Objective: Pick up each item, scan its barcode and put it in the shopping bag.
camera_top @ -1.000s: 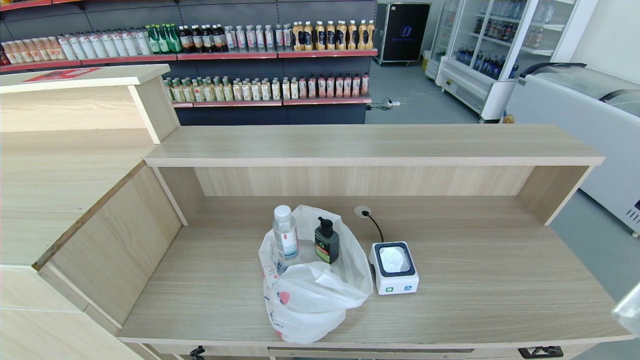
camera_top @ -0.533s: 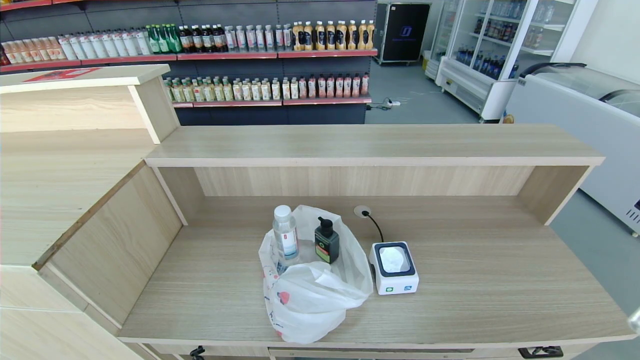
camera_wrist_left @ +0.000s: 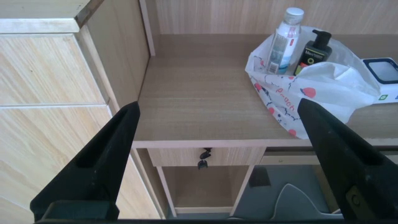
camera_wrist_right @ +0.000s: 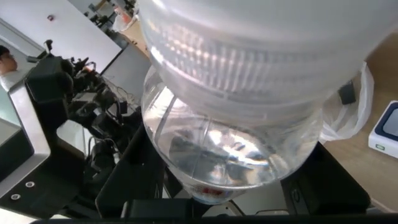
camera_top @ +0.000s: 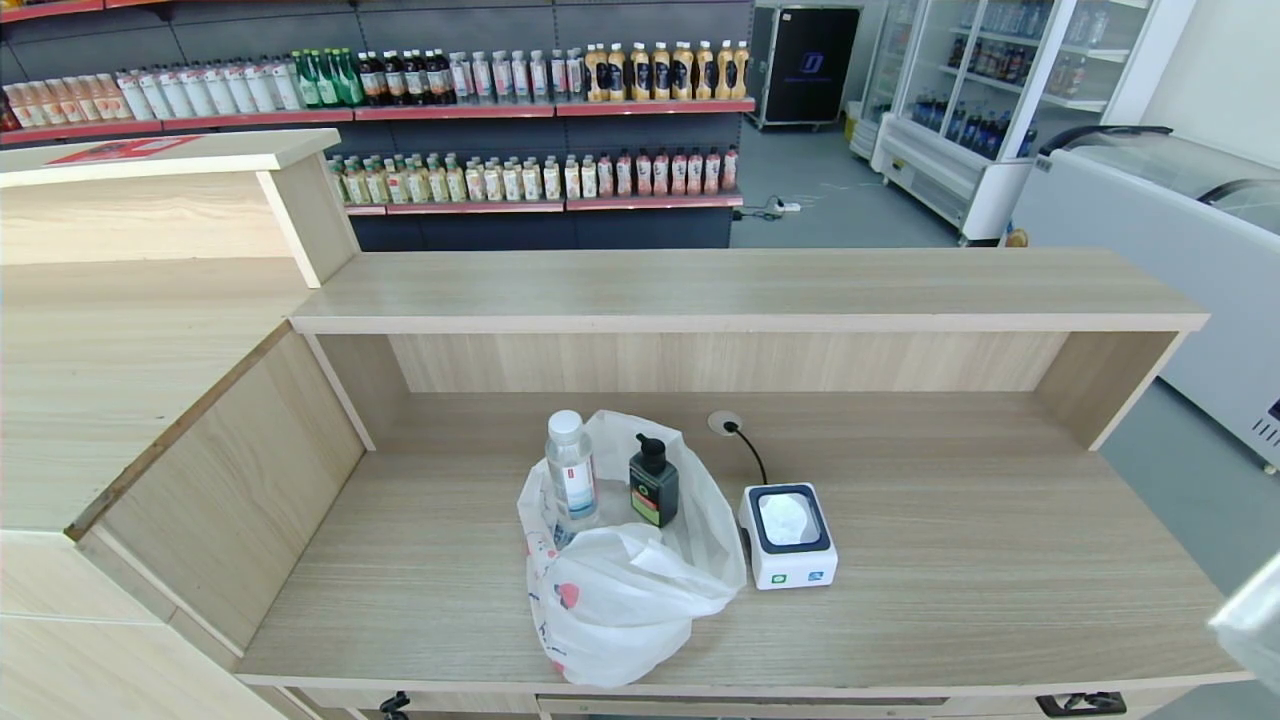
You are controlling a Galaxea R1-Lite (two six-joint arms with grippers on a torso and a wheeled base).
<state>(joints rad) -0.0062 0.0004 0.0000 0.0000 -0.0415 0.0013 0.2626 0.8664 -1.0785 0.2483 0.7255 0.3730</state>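
Note:
A white plastic shopping bag (camera_top: 620, 590) lies open at the counter's middle. A clear water bottle (camera_top: 571, 470) and a dark pump bottle (camera_top: 653, 485) stand upright in its far part. To the right of the bag sits the white barcode scanner (camera_top: 788, 535) on its black cable. My right gripper (camera_wrist_right: 230, 190) is shut on a clear plastic bottle (camera_wrist_right: 236, 112), which pokes in at the right edge of the head view as a translucent shape (camera_top: 1250, 625), off the counter's right front corner. My left gripper (camera_wrist_left: 217, 107) hangs open, low in front of the counter's left part, with nothing in it.
The wooden counter (camera_top: 950, 560) has a raised shelf (camera_top: 740, 285) along the back and a side wall (camera_top: 230, 490) on the left. A drawer with a key (camera_wrist_left: 202, 163) sits under the front edge. Store shelves and fridges stand far behind.
The clear bottle at the head view's right edge slipped almost out of sight half a second ago and has come back in. Nothing on the counter has moved.

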